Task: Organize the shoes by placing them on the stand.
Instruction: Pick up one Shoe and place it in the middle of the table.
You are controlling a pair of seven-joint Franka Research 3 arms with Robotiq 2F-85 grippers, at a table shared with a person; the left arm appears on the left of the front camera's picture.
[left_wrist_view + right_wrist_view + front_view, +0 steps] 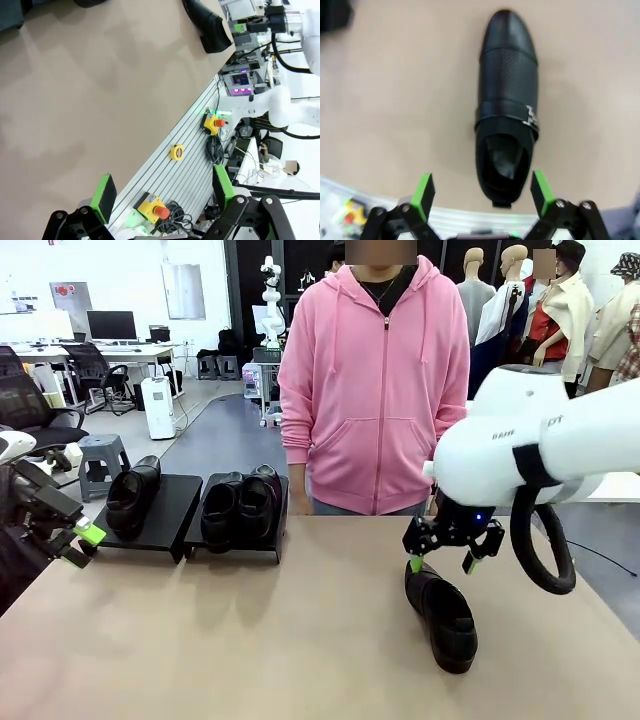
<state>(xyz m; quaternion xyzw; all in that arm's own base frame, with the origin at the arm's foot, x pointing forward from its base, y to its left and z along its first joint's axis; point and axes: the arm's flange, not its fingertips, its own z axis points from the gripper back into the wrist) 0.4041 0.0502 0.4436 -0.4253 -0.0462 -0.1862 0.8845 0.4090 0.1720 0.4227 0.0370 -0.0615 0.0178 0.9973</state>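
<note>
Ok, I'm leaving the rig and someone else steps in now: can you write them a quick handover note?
Left gripper: open, empty, at the table's left edge beside the stand.
Right gripper: open, empty, hovering over the heel end of the loose shoe; the right wrist view shows that shoe between the fingers, not touched.
Done: one shoe on the stand's left panel, a pair on the right panel.
Left: pick the loose shoe off the table and set it beside the single one on the left panel.
A person in a pink hoodie stands at the far side.
</note>
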